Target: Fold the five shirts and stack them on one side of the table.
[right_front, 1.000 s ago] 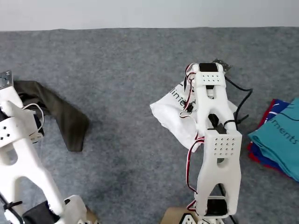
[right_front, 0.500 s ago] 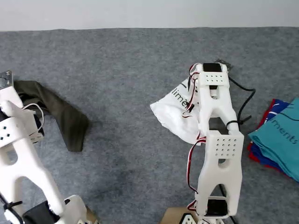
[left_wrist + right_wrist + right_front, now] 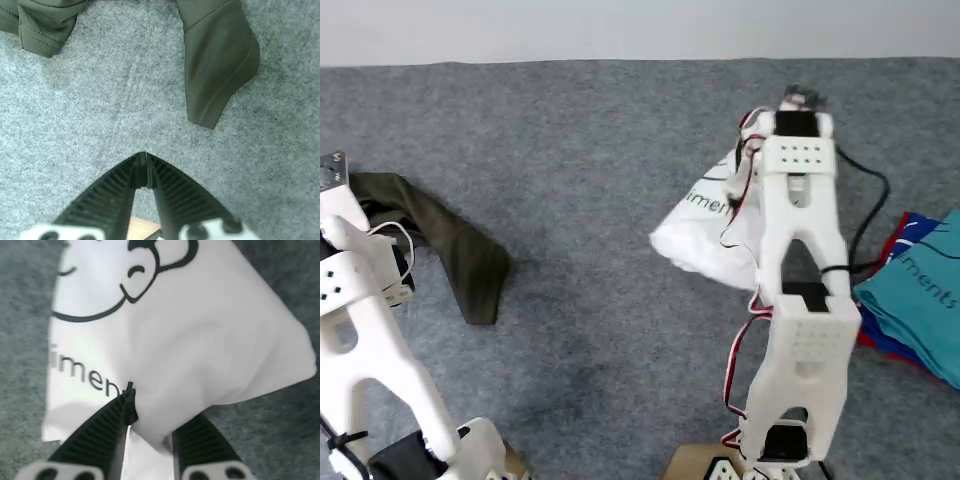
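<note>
Right gripper (image 3: 155,410), pinching white shirt (image 3: 200,330), has started to lift it. Left gripper (image 3: 146,157) pressed together, unmoved.

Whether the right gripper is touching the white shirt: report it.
Touching. The right wrist view shows the right gripper shut on the white shirt, with a fold of its fabric pinched between the fingers.
</note>
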Controlling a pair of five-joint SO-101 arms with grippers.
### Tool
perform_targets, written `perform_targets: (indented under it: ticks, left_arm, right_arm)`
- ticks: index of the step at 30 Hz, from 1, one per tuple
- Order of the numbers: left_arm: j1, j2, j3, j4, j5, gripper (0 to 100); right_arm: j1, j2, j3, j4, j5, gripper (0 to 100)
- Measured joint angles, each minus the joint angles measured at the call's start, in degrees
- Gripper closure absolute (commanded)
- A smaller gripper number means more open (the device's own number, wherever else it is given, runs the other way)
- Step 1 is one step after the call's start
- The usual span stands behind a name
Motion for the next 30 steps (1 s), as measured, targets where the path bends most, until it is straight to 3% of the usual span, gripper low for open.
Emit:
perform_targets:
  ticks: [14, 22, 30]
  left_arm:
    - [0.00, 0.00, 0.00, 0.00, 0.00, 100]
    - [0.00, 0.00, 0.00, 0.00, 0.00, 100]
    - [0.00, 0.00, 0.00, 0.00, 0.00, 100]
  right_arm:
    - [14.68, -18.64, 0.00, 0.00, 7.30, 99.0]
    - [23.47, -20.92, 0.00, 1.41, 10.37, 99.0]
    - [26.46, -20.92, 0.00, 5.71, 12.84, 99.0]
